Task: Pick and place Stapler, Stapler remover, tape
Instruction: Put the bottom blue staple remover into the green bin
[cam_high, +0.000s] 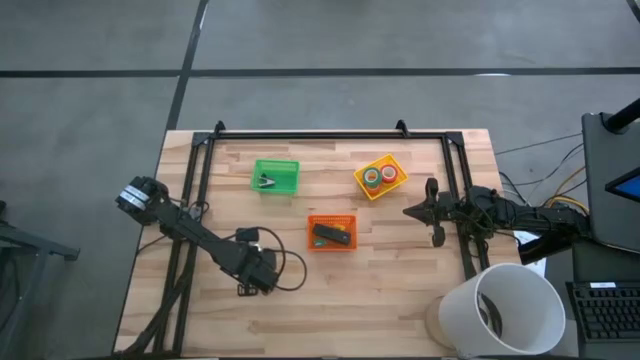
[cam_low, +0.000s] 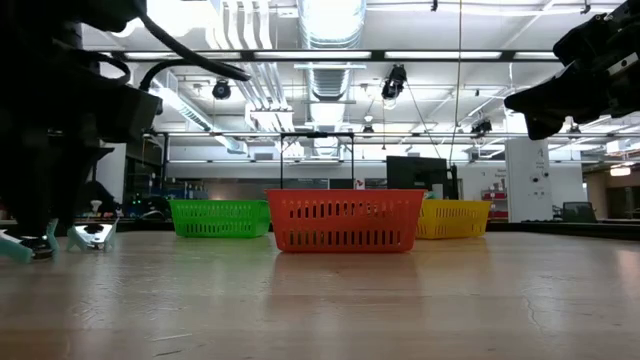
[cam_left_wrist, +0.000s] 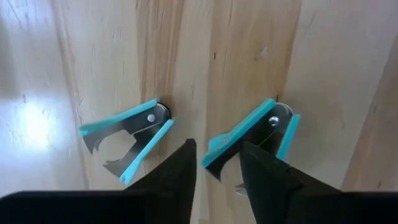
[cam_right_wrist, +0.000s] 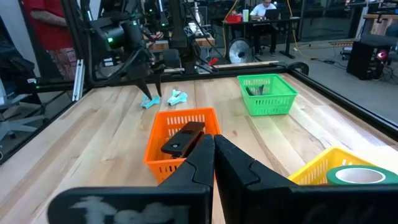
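Wooden table (cam_high: 400, 300): the left gripper (cam_left_wrist: 217, 163) is partly open, its fingers straddling one of two teal staple removers (cam_left_wrist: 252, 140). The stapler (cam_high: 331, 234) lies in the orange basket (cam_high: 332, 219), tape rolls (cam_high: 379, 176) in the yellow basket (cam_high: 362, 184). The right gripper (cam_right_wrist: 213, 144) hovers closed.

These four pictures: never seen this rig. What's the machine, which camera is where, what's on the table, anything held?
Two dark robot arms work at a wooden table. One camera looks down from above, one sits at table height, and one rides on each wrist.

On the table: an orange plastic basket holding a slim black stapler, a green plastic basket, and a yellow plastic basket with small tape rolls.

The left gripper is down around one of two teal staple removers, its grip not yet clear. The right gripper hovers shut, empty.
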